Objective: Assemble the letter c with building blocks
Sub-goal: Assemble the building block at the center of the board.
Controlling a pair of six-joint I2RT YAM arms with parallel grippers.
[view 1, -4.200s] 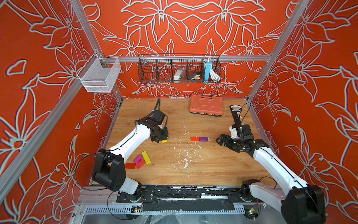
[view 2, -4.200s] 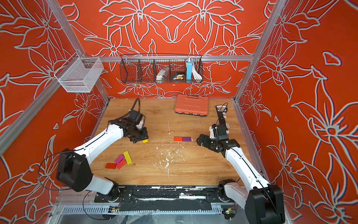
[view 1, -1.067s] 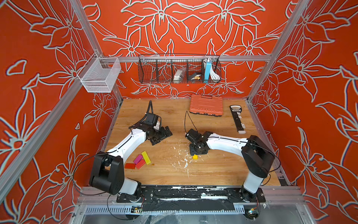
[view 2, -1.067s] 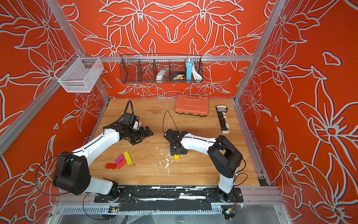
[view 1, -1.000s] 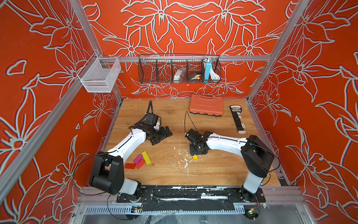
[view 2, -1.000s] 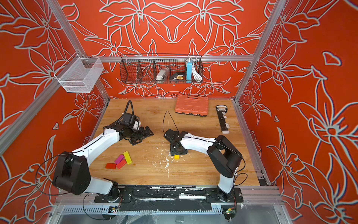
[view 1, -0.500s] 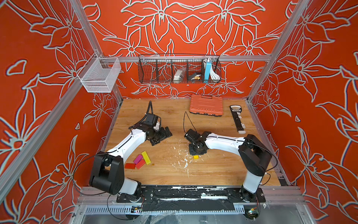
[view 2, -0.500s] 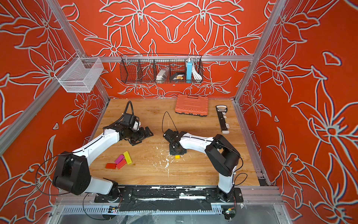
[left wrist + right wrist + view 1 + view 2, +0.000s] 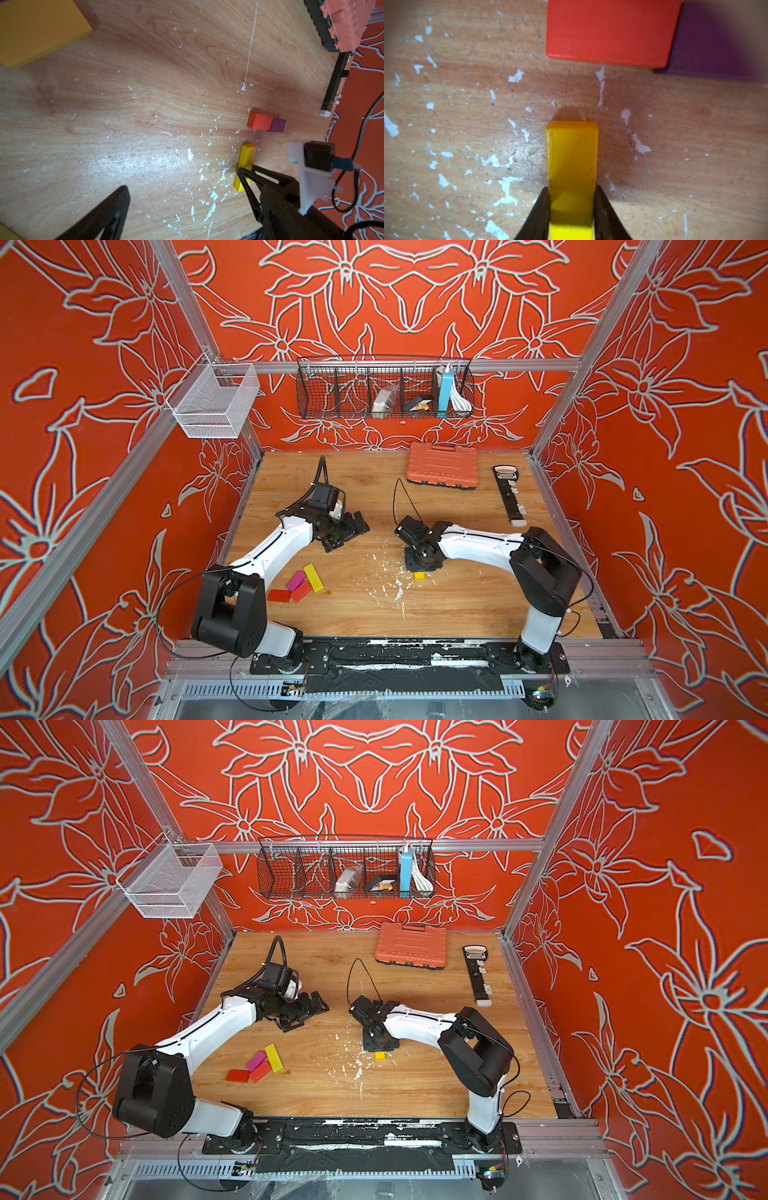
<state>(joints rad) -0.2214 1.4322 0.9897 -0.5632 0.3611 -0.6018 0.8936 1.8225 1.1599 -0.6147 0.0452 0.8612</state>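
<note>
— Anything different from four seconds back?

— Plenty. Right arm out along the right wall then; now folded in to mid-counter, with the right pincer (image 9: 419,566) down over a yellow bar (image 9: 419,575). Red and purple pair, in plain sight in both top views then, now hidden beneath that arm. Back then the left pincer (image 9: 347,531) nose-down left of mid-counter; now turned toward the middle. No change in the heap of blocks (image 9: 302,590) by the left arm: yellow, magenta, orange-red, red, close together.

— And the surface, the room?

— Wooden counter (image 9: 457,605), scuffed and speckled with white flecks (image 9: 399,593). Orange walls (image 9: 83,364) on three sides, covered in pale flower outlines. High on the back wall, a black wire basket (image 9: 384,389); on the left rail, a white mesh basket (image 9: 214,400). At the back of the counter, an orange tool case (image 9: 441,466); near it, along the right edge, a black strip (image 9: 509,495).

— The pincers?

— On the right: clamped on one end of the yellow bar, fingers (image 9: 539,214) pressed to both its long sides in the right wrist view. Free end aimed at the red block (image 9: 610,31), short of it, bare wood between. Touching that block's end, a purple block (image 9: 708,41). On the left: spread wide, gripping nothing, over bare wood, with a yellow-orange block (image 9: 41,27) close to that wrist's camera.
</note>
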